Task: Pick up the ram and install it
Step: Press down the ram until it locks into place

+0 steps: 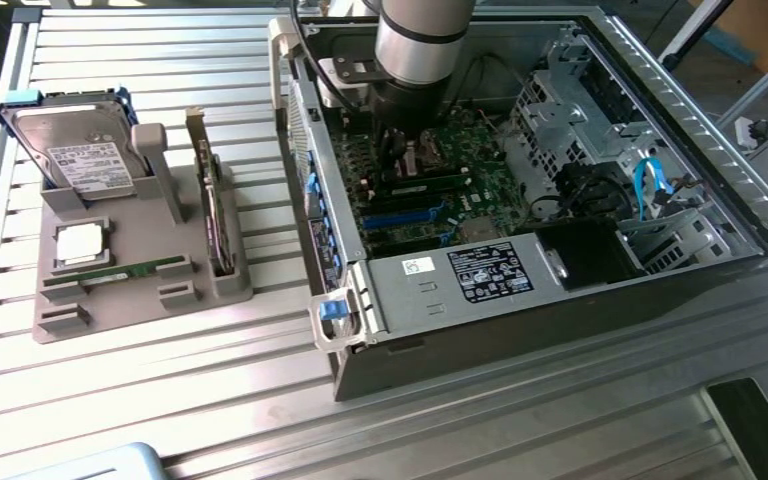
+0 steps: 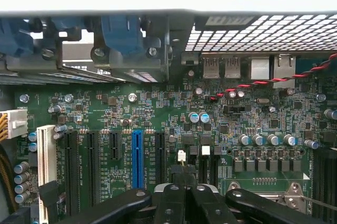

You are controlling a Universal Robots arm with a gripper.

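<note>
The ram [image 1: 133, 271], a thin green stick, is in a motherboard slot at my gripper; another stick lies flat in a slot of the grey holder [image 1: 104, 300] on the exterior view's left, far from the arm. My gripper [image 1: 404, 150] is down inside the open computer case [image 1: 531, 280], just above the green motherboard [image 1: 478, 180]. In the wrist view its black fingers [image 2: 174, 203] are pressed together, so the gripper [image 2: 184, 192] is shut with nothing showing between them. Ahead of it lie the expansion slots, among them a blue slot [image 2: 137, 161]. A narrow green strip [image 1: 424, 179] runs along dark slots beside the gripper.
The holder also carries a silver hard drive [image 1: 84, 155], an upright expansion card [image 1: 208, 210] and a square chip [image 1: 80, 243]. Inside the case are a power supply [image 1: 491, 270], a drive cage [image 1: 571, 110] and blue cables [image 1: 644, 185]. Case walls ring the arm.
</note>
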